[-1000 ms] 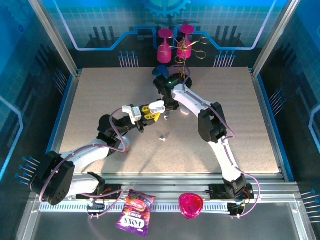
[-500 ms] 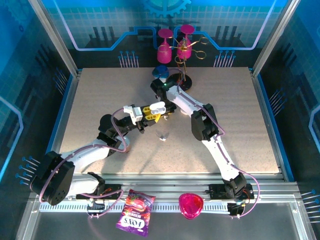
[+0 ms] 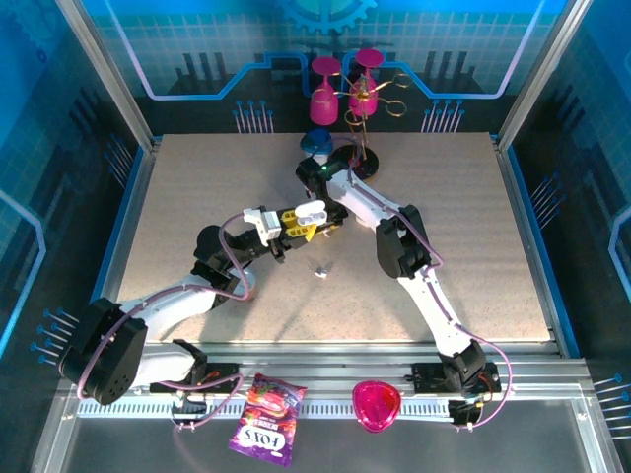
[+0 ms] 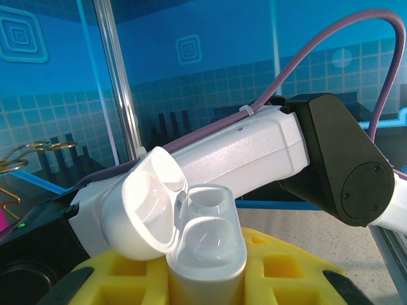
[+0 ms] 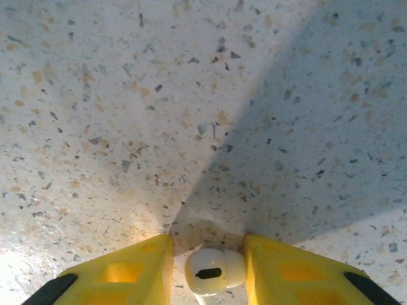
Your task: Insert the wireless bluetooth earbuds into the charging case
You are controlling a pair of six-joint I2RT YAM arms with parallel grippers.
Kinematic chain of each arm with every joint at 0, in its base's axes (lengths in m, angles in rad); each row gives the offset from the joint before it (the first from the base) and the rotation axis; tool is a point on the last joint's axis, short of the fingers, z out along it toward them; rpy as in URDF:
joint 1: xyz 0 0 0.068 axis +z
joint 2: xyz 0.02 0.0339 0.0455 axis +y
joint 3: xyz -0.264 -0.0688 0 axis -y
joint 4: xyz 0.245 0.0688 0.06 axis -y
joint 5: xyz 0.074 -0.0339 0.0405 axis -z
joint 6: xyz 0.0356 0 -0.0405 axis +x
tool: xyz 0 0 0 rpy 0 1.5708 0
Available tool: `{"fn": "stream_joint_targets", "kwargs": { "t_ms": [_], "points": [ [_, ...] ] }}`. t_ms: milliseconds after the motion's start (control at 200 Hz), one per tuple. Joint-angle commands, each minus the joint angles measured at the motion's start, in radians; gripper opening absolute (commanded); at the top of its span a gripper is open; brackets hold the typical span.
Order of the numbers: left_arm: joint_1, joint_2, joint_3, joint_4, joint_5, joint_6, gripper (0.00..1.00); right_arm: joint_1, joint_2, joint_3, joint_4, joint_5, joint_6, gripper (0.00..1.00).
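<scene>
Speckled tabletop [image 5: 127, 95] beneath, an earbud [image 5: 215, 272] sits between the right jaws, still part open.

The earbud [image 5: 215, 270] is cut off at its stem, the charging case [image 4: 206, 254] at its base, by picture edges

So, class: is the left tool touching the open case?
Touching. The left wrist view shows the case seated tight between the left tool's yellow fingers, no gap on either side.
</scene>
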Motion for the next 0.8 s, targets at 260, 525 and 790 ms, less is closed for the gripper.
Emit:
{"fn": "stream_joint_targets", "kwargs": {
  "t_ms": [260, 525, 790],
  "points": [
    [-0.008, 0.013, 0.030, 0.022, 0.003, 0.012, 0.00, 0.013, -0.016, -0.045, -0.050, -0.016, 0.002, 0.28],
    [-0.009, 0.024, 0.037, 0.028, 0.005, 0.011, 0.00, 0.008, -0.034, -0.079, -0.036, -0.030, 0.015, 0.31],
    [-0.008, 0.026, 0.037, 0.028, 0.005, 0.009, 0.00, 0.007, -0.043, -0.090, -0.035, -0.051, 0.022, 0.29]
  ]
}}
